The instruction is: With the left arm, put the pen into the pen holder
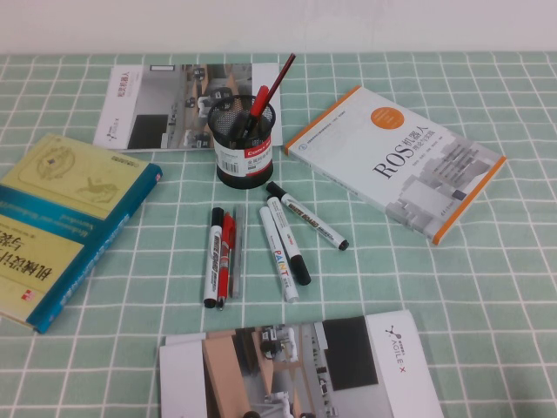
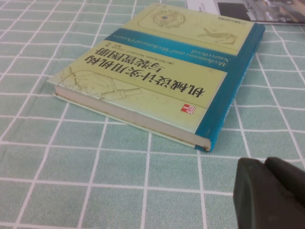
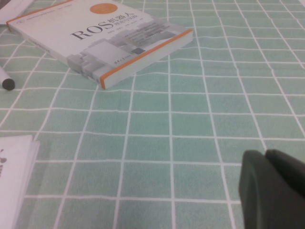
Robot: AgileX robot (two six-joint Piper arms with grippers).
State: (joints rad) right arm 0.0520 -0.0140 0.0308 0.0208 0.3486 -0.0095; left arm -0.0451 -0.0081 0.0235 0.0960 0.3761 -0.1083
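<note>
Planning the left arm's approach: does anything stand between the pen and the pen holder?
Nothing visible lies between the pen and the pen holder. The left gripper hovers by the teal book, the right gripper by the ROS book.

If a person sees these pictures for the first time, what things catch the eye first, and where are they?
The black mesh pen holder stands mid-table with a red pen slanting out of it. Just in front lies a scatter of markers, among them the pen nearest the orange-edged ROS book. Each wrist view shows only a dark edge of its claw, the left claw near the teal-spined book, the right claw over bare cloth.
</note>
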